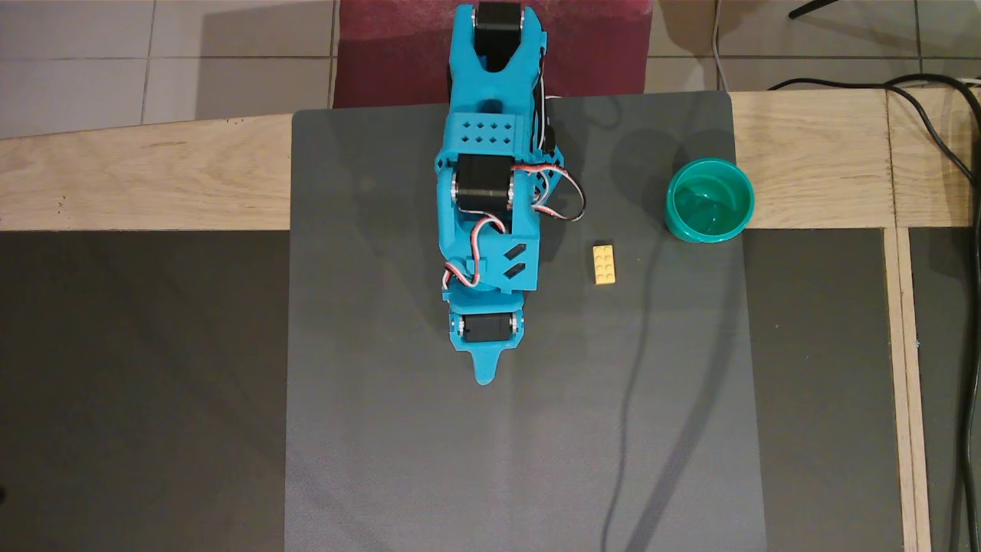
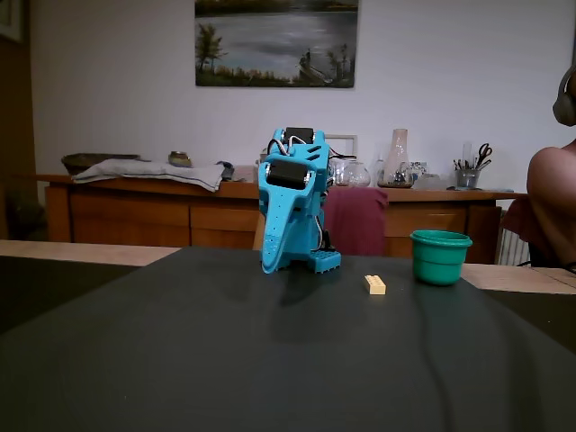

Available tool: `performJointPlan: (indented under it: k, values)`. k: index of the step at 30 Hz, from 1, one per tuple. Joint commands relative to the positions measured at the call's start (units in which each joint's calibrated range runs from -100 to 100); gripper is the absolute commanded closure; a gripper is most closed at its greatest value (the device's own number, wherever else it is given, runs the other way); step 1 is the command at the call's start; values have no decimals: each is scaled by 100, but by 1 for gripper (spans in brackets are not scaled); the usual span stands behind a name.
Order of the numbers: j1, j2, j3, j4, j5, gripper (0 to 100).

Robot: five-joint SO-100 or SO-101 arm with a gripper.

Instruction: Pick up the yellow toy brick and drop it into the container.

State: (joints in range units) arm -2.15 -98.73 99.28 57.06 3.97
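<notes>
The yellow toy brick (image 1: 604,264) lies flat on the grey mat, studs up, to the right of the folded blue arm in the overhead view. It also shows in the fixed view (image 2: 374,284). The teal-green cup (image 1: 710,201) stands upright and empty at the mat's right edge, beyond the brick; in the fixed view (image 2: 440,259) it is right of the brick. My gripper (image 1: 483,374) points down toward the mat, its jaws together and empty, well left of the brick. In the fixed view (image 2: 270,266) its tip is close to the mat.
The grey mat (image 1: 429,460) covers a wooden table (image 1: 138,184). Black cables (image 1: 946,138) run along the right side. A dark red chair back (image 2: 355,220) stands behind the arm. A person's arm (image 2: 553,202) is at the right edge of the fixed view.
</notes>
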Motion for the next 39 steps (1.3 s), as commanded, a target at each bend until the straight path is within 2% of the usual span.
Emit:
performJointPlan:
  k: [1,39]
  values:
    - [-5,-43,-36,-78,-10,100]
    - [-129,-43,-36,-78,95,100]
